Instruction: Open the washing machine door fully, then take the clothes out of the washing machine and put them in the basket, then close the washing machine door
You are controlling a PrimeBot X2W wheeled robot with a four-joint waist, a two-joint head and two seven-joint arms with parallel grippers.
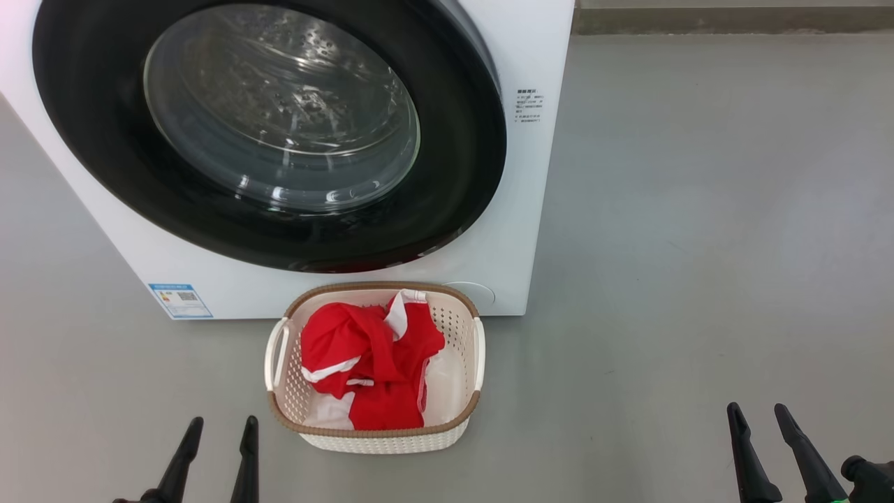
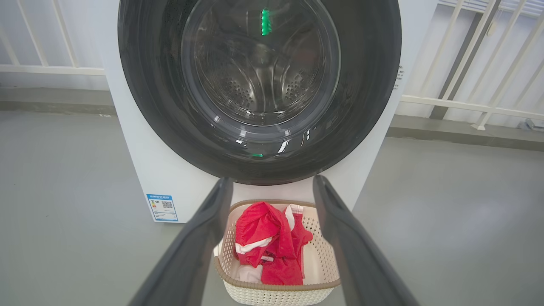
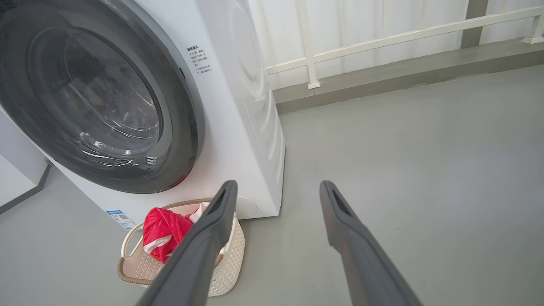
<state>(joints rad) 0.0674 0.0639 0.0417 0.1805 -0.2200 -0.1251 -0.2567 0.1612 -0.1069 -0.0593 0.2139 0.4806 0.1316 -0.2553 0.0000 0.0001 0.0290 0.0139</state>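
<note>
- Clothes (image 1: 370, 356), red with white trim, lie heaped in the basket (image 1: 383, 440), over its left and middle part (bare cream bottom shows along the right side).
- Basket stands on the grey floor (image 1: 698, 244), just in front of the washing machine (image 1: 531, 175) and below the lower edge of the door.
- Washing machine door (image 1: 279, 119) lies flat against the white front, and the perforated steel drum shows through its glass bowl.
- Left gripper (image 1: 224, 419) is at the lower left of the head view, fingers parted with nothing between them, apart from the basket; in the left wrist view the basket sits framed between its two fingers.
- Right gripper (image 1: 756, 406) is at the lower right, well apart from the basket, fingers likewise spread and empty.
- Blue label (image 1: 180, 300) sits at the lower left corner of the machine's front.
- White railing (image 3: 382, 38) runs behind the machine in the right wrist view.
</note>
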